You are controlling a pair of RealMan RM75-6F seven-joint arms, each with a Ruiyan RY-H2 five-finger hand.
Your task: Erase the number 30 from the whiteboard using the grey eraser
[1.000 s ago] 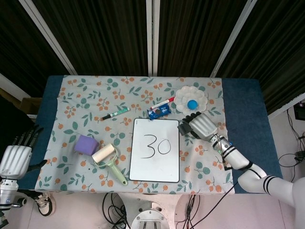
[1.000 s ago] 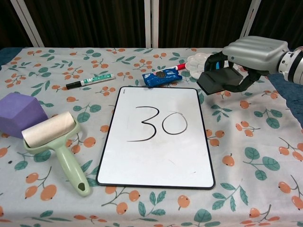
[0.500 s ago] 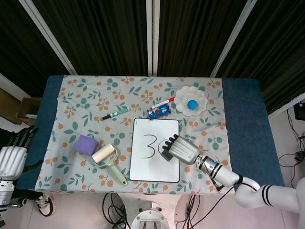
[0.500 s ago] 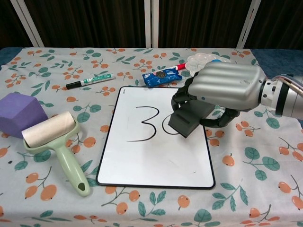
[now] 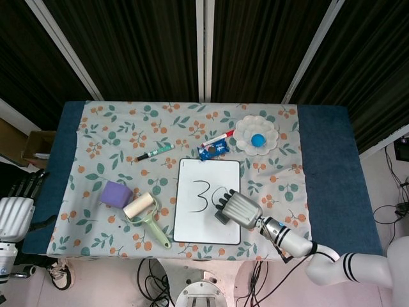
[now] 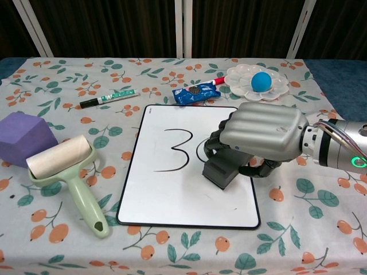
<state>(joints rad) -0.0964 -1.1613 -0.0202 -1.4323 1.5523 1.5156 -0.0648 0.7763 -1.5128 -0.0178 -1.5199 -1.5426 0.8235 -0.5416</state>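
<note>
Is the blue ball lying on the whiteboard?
No, the blue ball sits in the white flower-shaped dish, beyond the whiteboard.

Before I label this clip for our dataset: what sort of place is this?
Likely a robot lab's test table: a floral tablecloth staged with a whiteboard and lint roller, cables trailing on the floor.

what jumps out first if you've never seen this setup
The big silver right hand gripping the grey eraser on the whiteboard, covering the right part of the 0 in the black 30. Next, the bright blue ball in the white flower-shaped dish at the far right of the floral cloth, and the purple block beside the green lint roller on the left.
</note>
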